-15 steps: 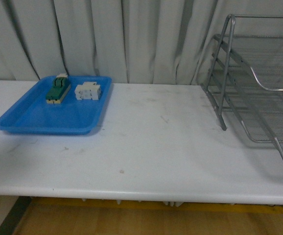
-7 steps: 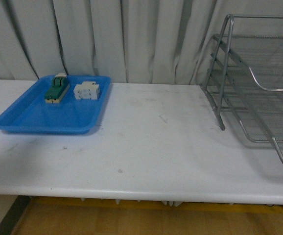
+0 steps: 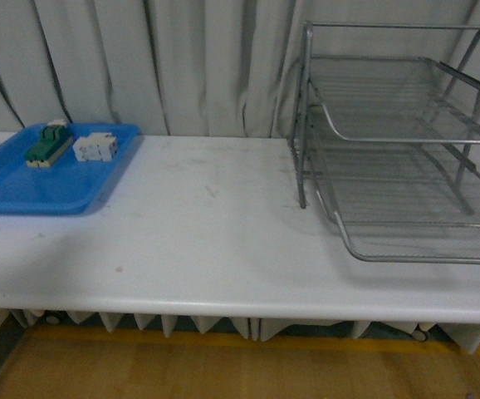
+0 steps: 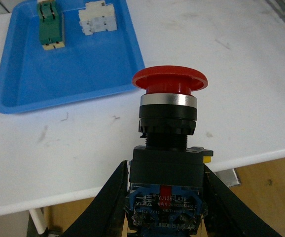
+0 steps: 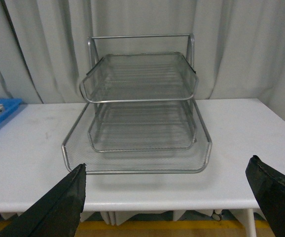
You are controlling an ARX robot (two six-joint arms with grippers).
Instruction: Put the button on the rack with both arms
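In the left wrist view my left gripper (image 4: 166,207) is shut on the button (image 4: 169,123), its black fingers pressing both sides of the black-blue body. The red mushroom cap points away from the wrist, above the white table's front edge. The rack (image 3: 394,141), a silver three-tier wire-mesh tray, stands on the table at the right of the front view and fills the middle of the right wrist view as rack (image 5: 140,106). My right gripper (image 5: 167,192) hangs open and empty in front of the rack, off the table's front edge. Neither arm shows in the front view.
A flat blue tray (image 3: 24,187) lies at the table's left, holding a green block (image 3: 47,144) and a white block (image 3: 95,147). Grey curtains hang behind the white table (image 3: 207,241). The left wrist view also shows the blue tray (image 4: 68,74) with both blocks.
The front view has swung to the right: the blue tray has slid toward the left edge and more of the rack has come into view.
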